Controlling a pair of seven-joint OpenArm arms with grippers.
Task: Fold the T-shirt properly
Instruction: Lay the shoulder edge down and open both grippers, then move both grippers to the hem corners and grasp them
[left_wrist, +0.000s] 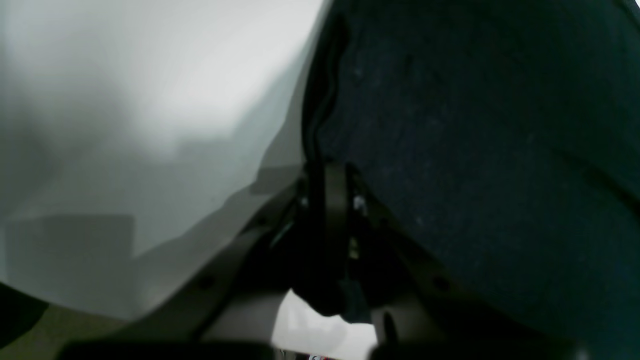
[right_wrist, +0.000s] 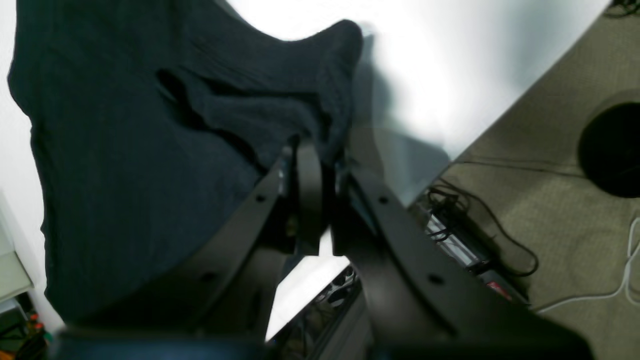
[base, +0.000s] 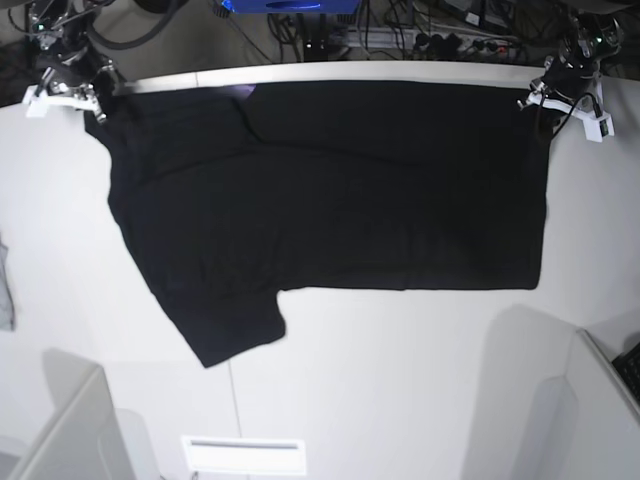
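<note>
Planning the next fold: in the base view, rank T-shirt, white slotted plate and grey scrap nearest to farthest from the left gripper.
1. T-shirt: its corner is pinched in the left gripper, at the view's top right.
2. White slotted plate: near table edge, left of centre.
3. Grey scrap: view's far left edge.

Matt black cloth T-shirt (base: 330, 190), smooth white table (base: 400, 380)

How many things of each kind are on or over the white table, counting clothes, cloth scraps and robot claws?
Black T-shirt: 1
Grey cloth scrap, at the table's edge: 1
Robot claws, left claw and right claw, each shut on a T-shirt corner: 2
Total: 4
</note>
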